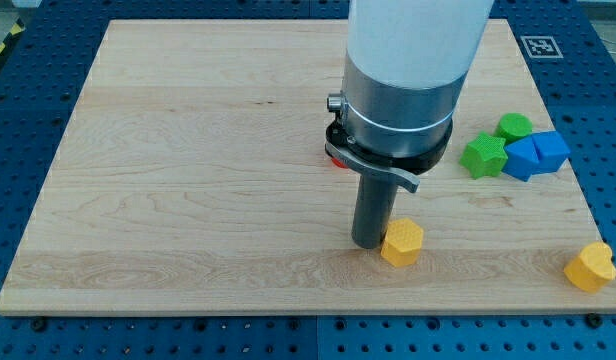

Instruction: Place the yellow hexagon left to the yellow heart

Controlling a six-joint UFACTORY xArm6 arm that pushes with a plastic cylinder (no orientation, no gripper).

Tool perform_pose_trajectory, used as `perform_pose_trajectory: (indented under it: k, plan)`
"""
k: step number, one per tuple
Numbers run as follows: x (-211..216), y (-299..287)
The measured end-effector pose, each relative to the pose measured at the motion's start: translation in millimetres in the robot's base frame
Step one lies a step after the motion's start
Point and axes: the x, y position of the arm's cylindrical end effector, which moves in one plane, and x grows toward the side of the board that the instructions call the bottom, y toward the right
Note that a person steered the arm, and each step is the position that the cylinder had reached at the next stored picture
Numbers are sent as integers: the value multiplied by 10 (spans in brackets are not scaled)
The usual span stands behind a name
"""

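Claw-wise we carry none, just a rod: our tip (369,243) touches the yellow hexagon (402,242) from the view's left, yellow heart (590,267) well apart rightward.

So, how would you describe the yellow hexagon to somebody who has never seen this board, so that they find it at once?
Start from the wooden board and follow the big white arm down to my tip, near the board's bottom edge. The yellow hexagon sits right against my tip, on the view's right. The only other yellow block, the yellow heart, lies alone in the bottom right corner.
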Motion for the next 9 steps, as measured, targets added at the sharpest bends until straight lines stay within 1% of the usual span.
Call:
perform_pose_trajectory:
  k: [1, 3, 6, 9]
  plan:
    - [0, 108]
    - [58, 123]
    - [211, 474]
    - [253, 1029]
